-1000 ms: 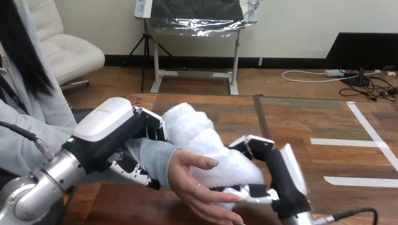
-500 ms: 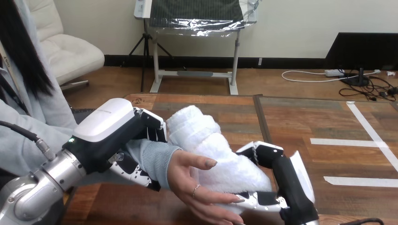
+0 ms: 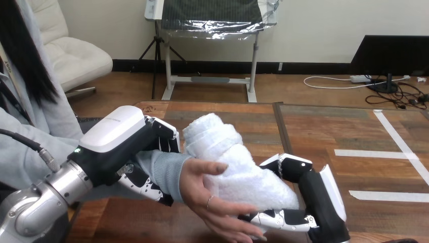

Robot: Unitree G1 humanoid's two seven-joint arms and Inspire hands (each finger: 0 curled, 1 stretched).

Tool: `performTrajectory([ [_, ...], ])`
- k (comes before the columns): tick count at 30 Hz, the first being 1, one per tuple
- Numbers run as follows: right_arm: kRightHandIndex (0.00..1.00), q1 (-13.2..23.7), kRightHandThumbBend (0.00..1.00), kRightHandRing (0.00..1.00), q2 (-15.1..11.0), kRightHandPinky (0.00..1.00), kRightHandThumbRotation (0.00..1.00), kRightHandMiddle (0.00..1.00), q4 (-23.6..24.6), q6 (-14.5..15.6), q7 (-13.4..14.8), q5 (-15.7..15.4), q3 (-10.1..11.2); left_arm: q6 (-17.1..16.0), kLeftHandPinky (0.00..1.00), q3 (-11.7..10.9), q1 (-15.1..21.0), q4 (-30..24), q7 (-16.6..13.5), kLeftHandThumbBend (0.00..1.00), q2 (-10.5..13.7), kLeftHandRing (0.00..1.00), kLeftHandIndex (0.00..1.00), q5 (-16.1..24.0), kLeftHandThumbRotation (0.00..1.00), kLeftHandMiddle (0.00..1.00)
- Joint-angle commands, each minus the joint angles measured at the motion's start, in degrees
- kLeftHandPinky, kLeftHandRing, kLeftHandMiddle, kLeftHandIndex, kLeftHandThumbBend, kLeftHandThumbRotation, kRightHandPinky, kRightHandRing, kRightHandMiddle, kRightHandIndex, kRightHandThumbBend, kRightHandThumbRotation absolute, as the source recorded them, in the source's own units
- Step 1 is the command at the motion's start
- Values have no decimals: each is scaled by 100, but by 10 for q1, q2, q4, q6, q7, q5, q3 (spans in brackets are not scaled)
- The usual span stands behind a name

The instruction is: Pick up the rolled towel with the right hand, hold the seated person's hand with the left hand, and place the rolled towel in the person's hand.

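The robot's right hand (image 3: 309, 195) comes up from the bottom edge at the lower right and is curled round the near end of the fluffy white rolled towel (image 3: 232, 162). Its black-and-white fingers (image 3: 278, 220) reach in under the roll, and another digit presses against the towel's right flank higher up, so the roll is clasped between them.

The towel slants from that grip up and to the left, its far end raised above the wooden table (image 3: 324, 126). Its middle lies in the person's hand (image 3: 202, 185), which is turned sideways, palm towards it. The person's thumb rests on the towel's upper side and their fingers stretch below it towards the robot's right fingers. Both this robot hand and the person's hand are on the towel.

The robot's left hand (image 3: 116, 136), with its white shell uppermost, is closed round the person's wrist at the cuff of the grey sleeve (image 3: 162, 169). Its fingers (image 3: 163, 132) hook over the top of the sleeve, just beside the towel's far end, and further digits show beneath the sleeve.

The person's hand and the towel hide part of the right hand's fingers.

Further out, a dark seam (image 3: 281, 129) runs front to back along the tabletop to the right of the towel. Strips of white tape (image 3: 377, 153) lie on the right half of the table, well apart from the hands.
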State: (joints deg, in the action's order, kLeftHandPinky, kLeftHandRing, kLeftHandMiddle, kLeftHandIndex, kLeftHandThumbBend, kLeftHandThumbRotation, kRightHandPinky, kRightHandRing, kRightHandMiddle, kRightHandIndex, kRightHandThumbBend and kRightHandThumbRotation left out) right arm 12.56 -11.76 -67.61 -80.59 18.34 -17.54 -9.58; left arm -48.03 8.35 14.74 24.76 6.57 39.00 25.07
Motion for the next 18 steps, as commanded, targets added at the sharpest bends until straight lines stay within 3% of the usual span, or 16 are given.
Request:
performTrajectory([
  [1,44,23,79,32,-3,26,1,42,48,-38,-20,15,15,-7,29,5,46,0,2,100,-22,31,36,-10,0,36],
  [18,44,12,81,31,3,26,3,41,59,-45,-66,36,43,-5,29,8,54,16,12,100,-25,32,36,-7,0,36],
])
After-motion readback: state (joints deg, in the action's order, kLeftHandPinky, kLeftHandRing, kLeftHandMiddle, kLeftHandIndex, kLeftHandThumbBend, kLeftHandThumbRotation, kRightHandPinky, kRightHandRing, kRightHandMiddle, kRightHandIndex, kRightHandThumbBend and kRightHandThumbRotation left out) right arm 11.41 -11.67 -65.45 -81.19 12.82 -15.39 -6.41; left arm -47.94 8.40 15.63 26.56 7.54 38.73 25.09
